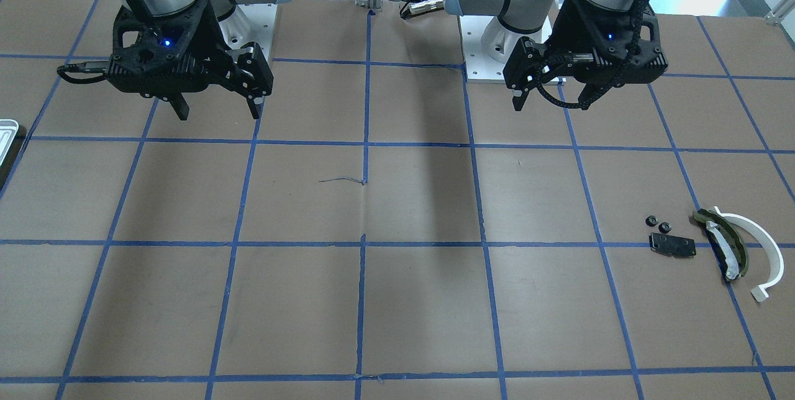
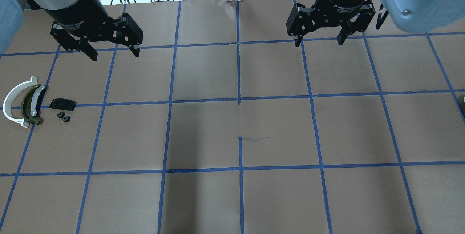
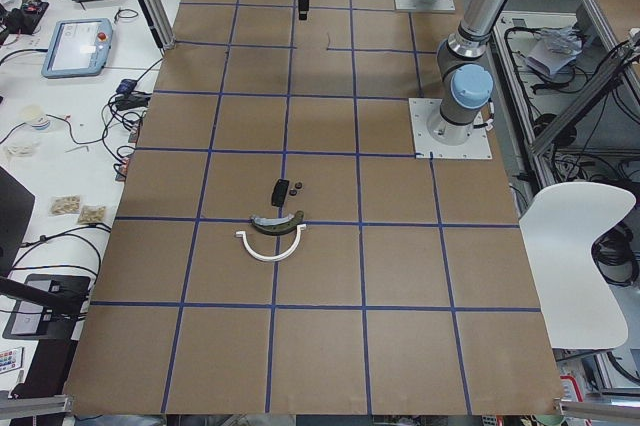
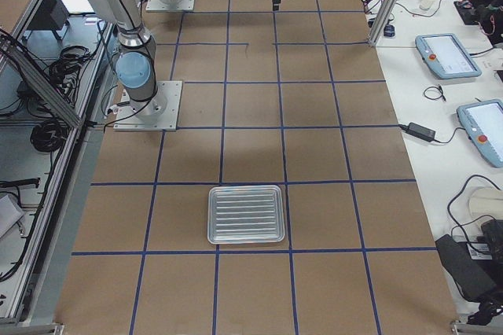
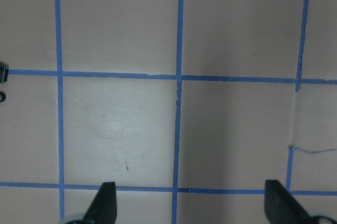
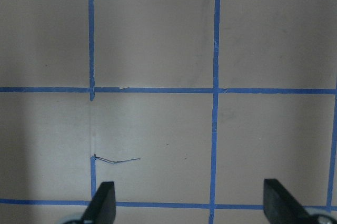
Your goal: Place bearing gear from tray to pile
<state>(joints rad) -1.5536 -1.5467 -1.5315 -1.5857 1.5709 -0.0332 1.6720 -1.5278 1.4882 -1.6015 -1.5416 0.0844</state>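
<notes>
As both hover, L fingers (image 2: 91,52) & R fingers (image 2: 341,38) gape empty.

Even, diffuse light from above falls on the brown paper-covered table (image 2: 276,197), with no hard glare. Two broad, soft-edged shadow bands darken its middle in the overhead and front views. The ridged silvery-white rectangular tray (image 4: 246,215) shows only a mild sheen. Both wrist views look paler, washed out and slightly soft.

I see a brown table (image 2: 276,128) with blue tape lines (image 2: 238,70). A white chair (image 3: 575,246) stands beside it. A flat screen (image 3: 76,46) lies nearby.
</notes>
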